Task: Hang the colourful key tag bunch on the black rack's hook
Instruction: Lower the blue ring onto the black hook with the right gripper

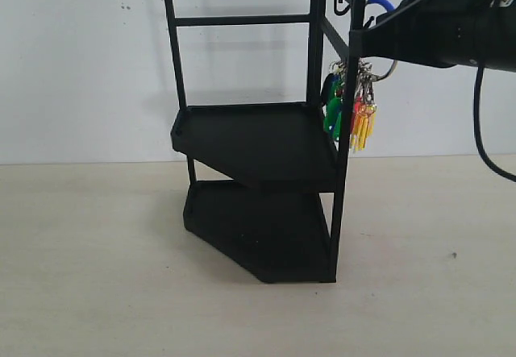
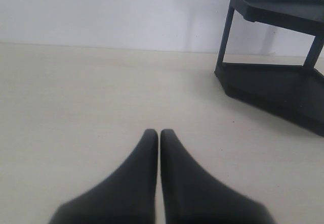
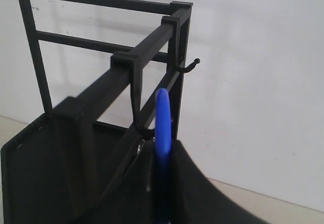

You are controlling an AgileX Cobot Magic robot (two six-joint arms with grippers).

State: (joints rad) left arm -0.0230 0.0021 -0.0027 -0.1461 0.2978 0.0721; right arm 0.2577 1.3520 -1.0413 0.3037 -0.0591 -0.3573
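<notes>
the bunch [image 1: 357, 111] is held up at the top corner of the rack [image 1: 250, 143], its tags [image 1: 363, 127] dangling free beside the front post, clear of both shelves. the right gripper [image 3: 162, 183] is closed on the blue loop [image 3: 162, 115], which is pinched edge-on between the fingers. the loop stands just beside the hook [image 3: 135, 107] under the rail [image 3: 111, 82]; whether it is already over the prong cannot be told. the left gripper [image 2: 159, 138] is closed on nothing, low over the table [image 2: 76, 107].

the bunch is judged light and loose: the tags and rings are stiff, but they are expected to swing and rattle with any jerk. the loop is judged the right hold, since it is the part that must be passed over the prong and it leaves the weight hanging straight below.
</notes>
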